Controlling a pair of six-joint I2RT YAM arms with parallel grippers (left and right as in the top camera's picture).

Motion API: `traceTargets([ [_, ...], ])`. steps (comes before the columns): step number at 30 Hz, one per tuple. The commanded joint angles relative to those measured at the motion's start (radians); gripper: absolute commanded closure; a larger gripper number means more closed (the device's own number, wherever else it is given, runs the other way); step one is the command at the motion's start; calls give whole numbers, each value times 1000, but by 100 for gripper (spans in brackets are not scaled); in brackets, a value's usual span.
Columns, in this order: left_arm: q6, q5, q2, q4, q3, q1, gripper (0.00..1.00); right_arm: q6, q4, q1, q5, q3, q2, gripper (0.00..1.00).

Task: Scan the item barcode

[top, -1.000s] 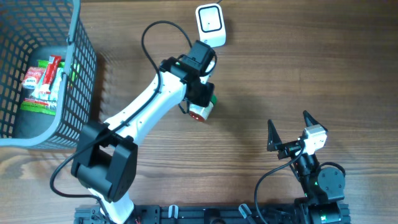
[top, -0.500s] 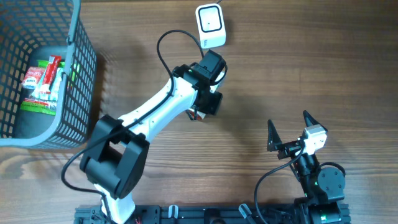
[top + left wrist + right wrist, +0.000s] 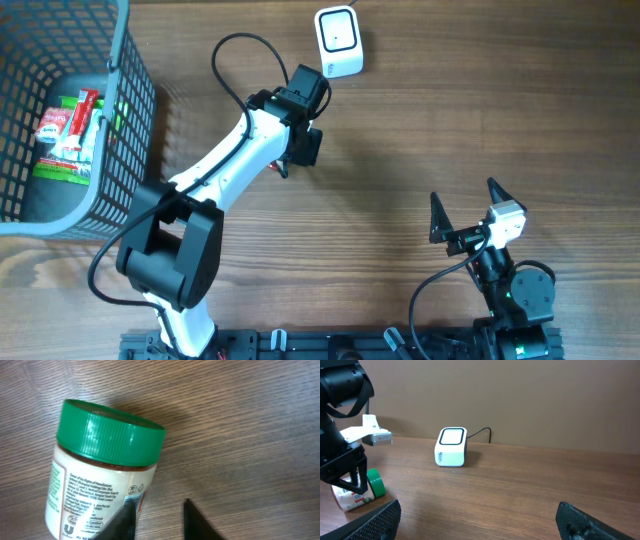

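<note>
The item is a jar (image 3: 100, 480) with a green lid (image 3: 111, 435) and a white printed label, lying on its side on the wood. In the right wrist view the jar (image 3: 355, 495) lies under the left arm. My left gripper (image 3: 158, 505) is open: one finger overlaps the jar's label and the other stands over bare wood, with nothing between them. From overhead the left gripper (image 3: 300, 150) covers nearly all of the jar. The white scanner (image 3: 338, 40) sits just beyond it, also seen as the white scanner (image 3: 452, 447). My right gripper (image 3: 464, 192) is wide open and empty, shown as the right gripper (image 3: 477, 515).
A grey wire basket (image 3: 130, 100) stands at the far left with several packaged items (image 3: 68, 135) inside. The scanner's black cable (image 3: 485, 434) runs off behind it. The left arm's cable loops above its forearm.
The left gripper has swung left and toward the scanner. Its jaws have parted, and the jar that it carried now lies on the table beside one finger. The right arm has not moved.
</note>
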Motion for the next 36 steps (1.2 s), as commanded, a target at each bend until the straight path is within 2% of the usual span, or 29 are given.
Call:
traceTargets([
  [1,3,-63,9,-1,-6,6,59,5,6,-4,-13,-1,-6,0],
  [2,3,-89,9,-1,-6,6,51,5,6,-4,-13,-1,-6,0],
  [5,4,-107,9,0,-6,6,43,5,6,-4,-13,-1,-6,0],
  [15,10,-148,5,3,0,5,33,5,6,-4,-13,-1,-6,0],
  [18,59,-151,1,2,13,3,27,5,6,-4,-13,-1,-6,0],
  [26,109,-178,10,-31,9,4,27,5,6,-4,-13,-1,-6,0],
  [32,146,-265,50,-16,-3,4,27,5,6,-4,-13,-1,-6,0],
  [36,221,-264,51,-3,-6,6,26,5,6,-4,-13,-1,-6,0],
])
